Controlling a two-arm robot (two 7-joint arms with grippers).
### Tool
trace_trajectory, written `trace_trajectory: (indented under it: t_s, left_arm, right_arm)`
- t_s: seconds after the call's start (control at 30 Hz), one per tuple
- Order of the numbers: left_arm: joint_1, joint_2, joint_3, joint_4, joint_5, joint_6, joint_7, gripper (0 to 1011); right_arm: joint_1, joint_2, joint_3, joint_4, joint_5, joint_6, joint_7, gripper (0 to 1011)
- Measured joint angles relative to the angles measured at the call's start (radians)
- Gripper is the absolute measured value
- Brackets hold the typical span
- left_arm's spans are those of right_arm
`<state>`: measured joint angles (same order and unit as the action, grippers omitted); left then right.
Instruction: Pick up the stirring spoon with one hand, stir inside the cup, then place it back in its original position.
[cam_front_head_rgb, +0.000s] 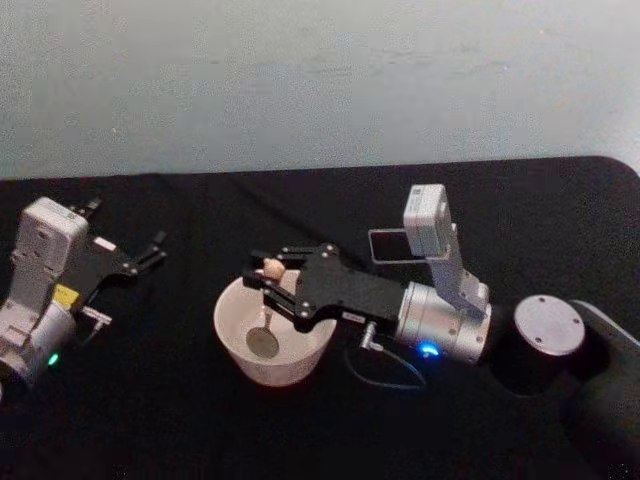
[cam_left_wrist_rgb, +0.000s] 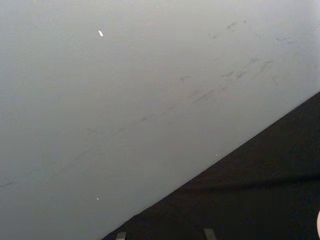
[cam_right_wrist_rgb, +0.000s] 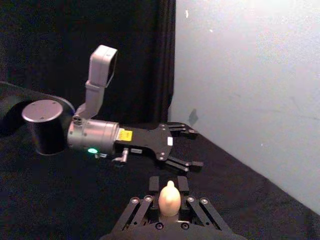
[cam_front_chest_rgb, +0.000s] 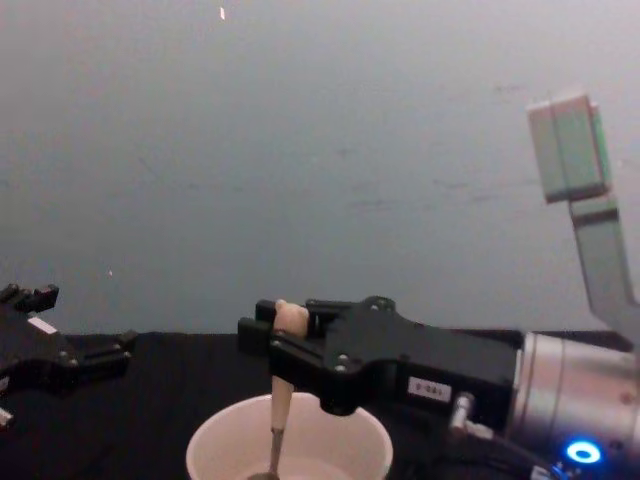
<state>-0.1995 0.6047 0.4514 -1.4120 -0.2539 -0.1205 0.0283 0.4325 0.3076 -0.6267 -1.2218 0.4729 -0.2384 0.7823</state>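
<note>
right end effector (cam_front_head_rgb: 268, 276) – grips stirring spoon (cam_front_head_rgb: 266, 318), bowl seemingly in cup (cam_front_head_rgb: 226, 322) | left end effector (cam_front_head_rgb: 123, 227) – parked, spread

Right gripper (cam_front_head_rgb: 268, 276): reaching out level toward the robot's left, fingers (cam_front_head_rgb: 290, 304) pinched on the knob of the stirring spoon (cam_front_head_rgb: 267, 318).
Right wrist (cam_front_head_rgb: 440, 325): silver cylinder, lying nearly horizontal.
Left gripper (cam_front_head_rgb: 150, 252): parked far left, fingers spread apart.

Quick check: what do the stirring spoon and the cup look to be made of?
The stirring spoon has a matte cream handle with a carved knob, probably wood or resin, and a dull grey bowl, likely metal. The cup is off-white, matte and thin-rimmed: ceramic or paper, I cannot tell which.
</note>
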Motion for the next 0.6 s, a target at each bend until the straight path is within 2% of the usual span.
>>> trace_trajectory:
  t_s: [0.33, 0.6]
  left_arm:
    - [0.000, 0.000, 0.000, 0.000, 0.000, 0.000, 0.000, 1001]
    - [0.000, 0.000, 0.000, 0.000, 0.000, 0.000, 0.000, 1001]
  right_arm:
    - [0.045, -0.040, 0.014, 0.073, -0.012, -0.033, -0.020, 212]
    - [0.050, -0.036, 0.029, 0.090, -0.024, -0.035, -0.033, 212]
